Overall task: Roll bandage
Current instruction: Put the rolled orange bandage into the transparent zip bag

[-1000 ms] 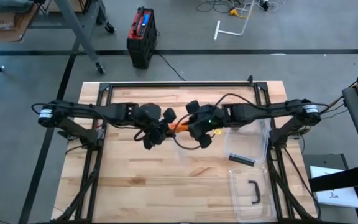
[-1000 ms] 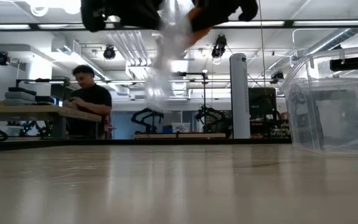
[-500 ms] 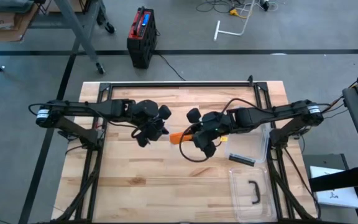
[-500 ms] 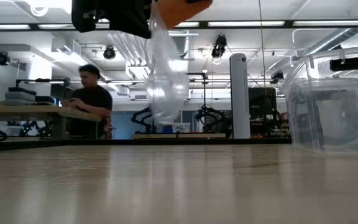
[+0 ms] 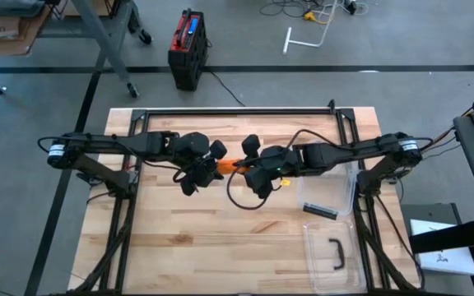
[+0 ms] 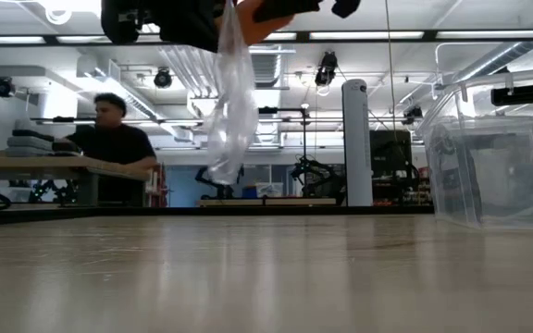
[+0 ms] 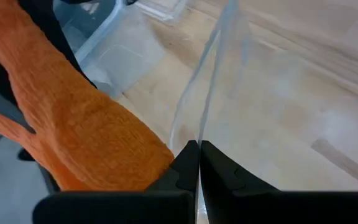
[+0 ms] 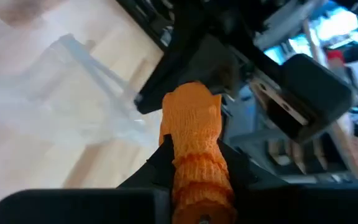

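Both grippers meet in the air over the middle of the table. My left gripper (image 5: 211,170) is shut on a clear plastic bag (image 6: 228,102), which hangs below it well above the tabletop. My right gripper (image 5: 245,168) is shut on an orange bandage roll (image 5: 230,167), seen as a thick crinkled roll (image 8: 191,137) in its wrist view. The roll's free end (image 7: 73,137) stands right beside the left fingers and the bag's top. Whether that end is inside the bag's mouth, I cannot tell. My left gripper pinches the bag's top edge (image 7: 199,134) between its two shut fingertips, slanting down from the table's left. The bag hangs slack below the fingers, clear of the table. My right gripper pinches the bandage roll between its two fingers (image 8: 238,171), which lie along the roll's sides (image 8: 194,165). It comes slanting down from the table's right. The roll sticks out ahead of the fingers toward the left gripper, lifted clear.
A clear plastic bin (image 5: 336,182) stands at the table's right, with a black bar (image 5: 319,211) by its near side; it fills the low view's right (image 6: 498,148). Its lid with a black handle (image 5: 334,255) lies nearer. A person (image 6: 109,139) works at a bench behind.
My right gripper has drawn back toward the table's right with the bandage, then come again toward the left gripper and the far edge, turning a little. The bag has swung below the left gripper and now hangs straighter.
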Controlling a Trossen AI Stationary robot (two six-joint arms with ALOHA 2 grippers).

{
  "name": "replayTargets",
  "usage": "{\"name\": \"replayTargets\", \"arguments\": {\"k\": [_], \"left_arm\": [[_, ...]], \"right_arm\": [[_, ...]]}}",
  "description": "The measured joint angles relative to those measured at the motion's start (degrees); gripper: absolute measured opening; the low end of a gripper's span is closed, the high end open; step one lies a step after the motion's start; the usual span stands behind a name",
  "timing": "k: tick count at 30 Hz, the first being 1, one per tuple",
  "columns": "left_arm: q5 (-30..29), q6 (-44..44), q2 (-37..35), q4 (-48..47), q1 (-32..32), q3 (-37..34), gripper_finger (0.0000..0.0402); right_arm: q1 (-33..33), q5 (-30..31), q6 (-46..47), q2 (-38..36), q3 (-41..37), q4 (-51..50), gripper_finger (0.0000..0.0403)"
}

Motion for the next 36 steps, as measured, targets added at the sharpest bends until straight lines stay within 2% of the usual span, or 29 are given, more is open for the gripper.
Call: {"name": "replayTargets", "arguments": {"k": [7,13,21,28,31,34,36], "left_arm": [[0.0,0.6,-2.8,-1.6,0.0,0.0,0.0000],[-0.8,0.6,-5.7,-0.4,0.8,0.1,0.0000],[-1.7,0.8,-5.3,0.2,2.1,0.1,0.0000],[1.6,2.5,-3.9,7.5,2.1,0.1,0.0000],[1.9,2.5,-3.9,8.5,2.1,0.1,0.0000],[2.1,1.5,-4.3,8.0,2.1,0.1,0.0000],[2.2,0.4,-4.4,7.8,2.1,0.1,0.0000]], "right_arm": [[0.8,-2.3,1.3,1.1,0.0,-3.4,0.0055],[1.2,-6.6,1.2,1.3,0.0,-4.2,0.0056],[1.4,-8.6,-3.1,1.2,0.0,0.7,0.0055],[-0.7,-14.2,-3.3,3.8,0.0,5.4,0.0054],[-1.4,-11.0,-2.3,4.6,0.0,6.1,0.0054],[-1.5,-2.1,-2.0,4.6,0.0,6.0,0.0054],[-1.6,0.6,-2.4,4.4,0.0,6.0,0.0054]]}}
